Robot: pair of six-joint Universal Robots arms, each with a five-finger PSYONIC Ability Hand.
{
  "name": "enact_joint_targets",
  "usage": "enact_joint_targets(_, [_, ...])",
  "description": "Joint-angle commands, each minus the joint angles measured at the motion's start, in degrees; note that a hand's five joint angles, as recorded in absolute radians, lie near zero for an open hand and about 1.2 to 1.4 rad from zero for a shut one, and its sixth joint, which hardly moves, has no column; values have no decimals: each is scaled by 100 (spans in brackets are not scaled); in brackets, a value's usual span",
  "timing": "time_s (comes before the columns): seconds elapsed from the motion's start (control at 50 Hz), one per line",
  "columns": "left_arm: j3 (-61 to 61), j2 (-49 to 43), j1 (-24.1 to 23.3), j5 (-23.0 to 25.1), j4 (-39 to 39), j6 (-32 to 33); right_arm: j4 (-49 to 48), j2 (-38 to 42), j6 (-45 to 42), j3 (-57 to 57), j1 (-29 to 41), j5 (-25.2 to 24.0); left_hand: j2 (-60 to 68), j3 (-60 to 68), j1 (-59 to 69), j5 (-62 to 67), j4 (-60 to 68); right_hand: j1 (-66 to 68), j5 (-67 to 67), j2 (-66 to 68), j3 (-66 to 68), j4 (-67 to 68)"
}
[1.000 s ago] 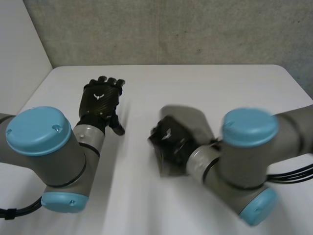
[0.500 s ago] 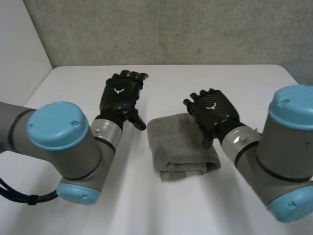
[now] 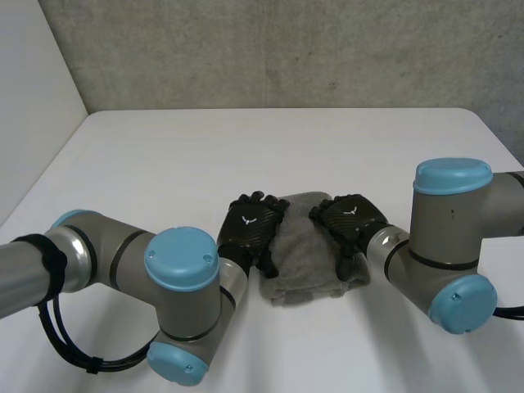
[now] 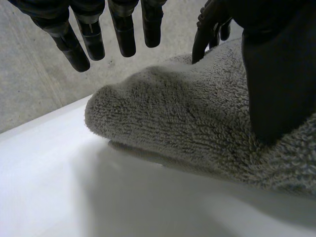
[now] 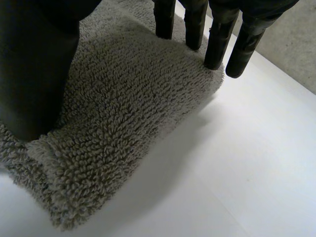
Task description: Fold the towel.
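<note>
A grey towel [image 3: 307, 260], folded into a small thick pad, lies on the white table [image 3: 246, 147] near its middle. My left hand [image 3: 252, 232] rests on the towel's left edge and my right hand [image 3: 349, 224] on its right edge, so the two flank it. In the left wrist view the left hand [image 4: 89, 37] holds its fingers straight above the towel [image 4: 173, 118], thumb pressed on the pile. The right wrist view shows the right hand [image 5: 217, 39] with straight fingers over the towel [image 5: 128, 108] and the thumb lying flat on it. Both hands are open.
Bare white table [image 3: 270, 352] surrounds the towel on all sides. A grey wall [image 3: 286, 49] stands behind the table's far edge. Both arms bend in low at the near side.
Both hands have come down onto the towel. The left hand moved right from the bare table to the towel's left edge. The right hand settled on its right edge.
</note>
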Motion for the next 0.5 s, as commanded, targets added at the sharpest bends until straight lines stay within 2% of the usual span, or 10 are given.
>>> enact_joint_targets(0.02, [-60,514,91,0,-347,-40,289,-655,390,-274,-8,2,-336,-301,-356,-1155,-362,-276,-324,-443,-402,-479])
enact_joint_targets(0.14, [27,1513,406,35,-768,48,245,-1711,1102,-449,-87,37,-454,-419,-474,-1272,-480,-276,-324,-443,-402,-479])
enact_joint_targets(0.2, [124,2041,617,35,-987,66,245,-1977,1218,-520,-96,99,-437,-402,-457,-1256,-463,-276,-324,-443,-402,-479])
enact_joint_targets(0.24, [176,2339,714,18,-1145,66,280,-2371,1314,-590,-227,370,-437,-402,-457,-1256,-463,-276,-324,-443,-402,-479])
enact_joint_targets(0.28, [230,2570,864,9,-1323,57,289,-2485,1323,-591,-297,580,-454,-419,-474,-1272,-480,-276,-324,-443,-402,-479])
enact_joint_targets(0.3, [291,2753,1064,0,-1514,48,289,-2565,1341,-591,-359,817,-454,-419,-474,-1272,-480,-276,-324,-443,-402,-479])
enact_joint_targets(0.32, [369,2877,1240,-9,-1733,48,289,-2566,1341,-591,-360,820,-454,-419,-474,-1272,-480,-276,-324,-443,-402,-479])
enact_joint_targets(0.36, [527,2974,1364,-26,-2014,5,298,-2592,1350,-573,-412,1309,-454,-419,-474,-1272,-480,-276,-324,-443,-402,-479])
enact_joint_targets(0.44, [775,3063,1497,-35,-2535,-40,298,-2592,1323,-590,-395,1583,-471,-436,-491,-1289,-497,-276,-324,-443,-402,-479])
enact_joint_targets(0.5, [933,3142,1523,-44,-2896,-145,298,-2601,1288,-591,-360,1585,-471,-436,-491,-1289,-497,-276,-324,-443,-402,-479])
